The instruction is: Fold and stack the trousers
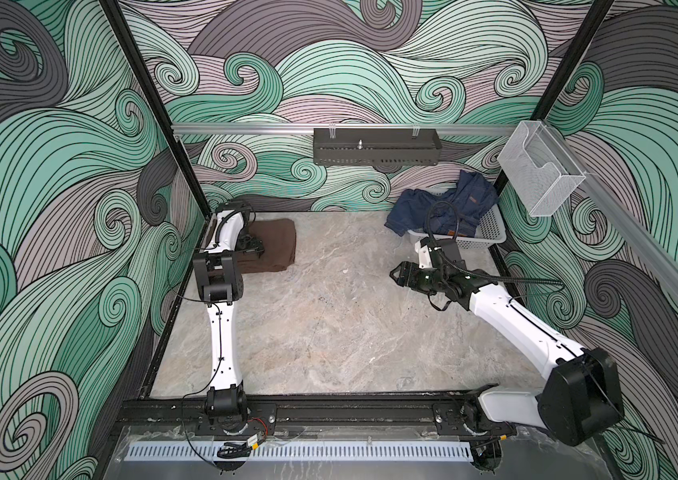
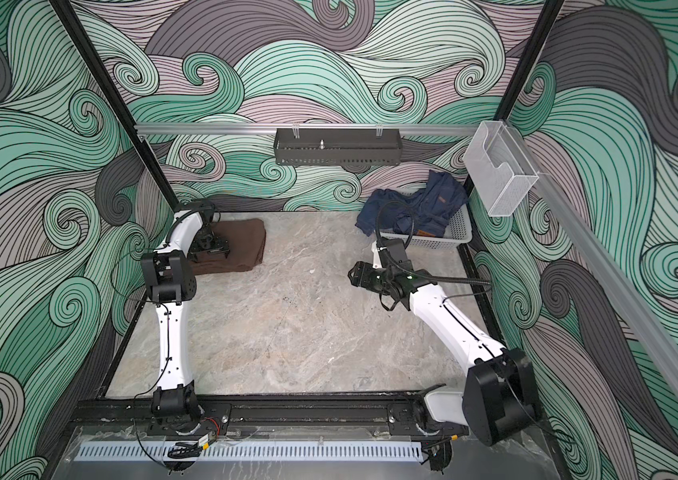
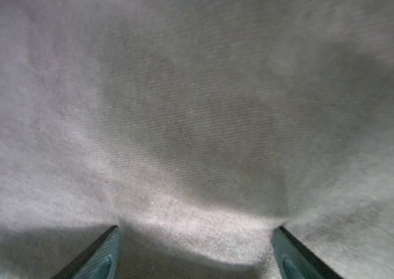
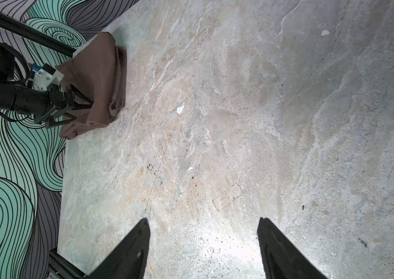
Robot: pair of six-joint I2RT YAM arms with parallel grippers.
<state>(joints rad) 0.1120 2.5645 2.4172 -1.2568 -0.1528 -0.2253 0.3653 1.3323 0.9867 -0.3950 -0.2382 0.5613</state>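
Observation:
The trousers are a dark brown folded bundle lying at the table's back left corner, against the wall. My left gripper is open and points down onto the top of the bundle. In the left wrist view both fingertips press into the fabric, which fills the picture and bulges a little between them. The right wrist view shows that bundle from the side, layered. My right gripper hovers open over bare marble, right of the middle, holding nothing.
A white basket at the back right holds crumpled dark blue denim garments that spill over its rim. A black perforated tray hangs on the back rail, a clear holder on the right rail. Small white scraps lie on the tabletop.

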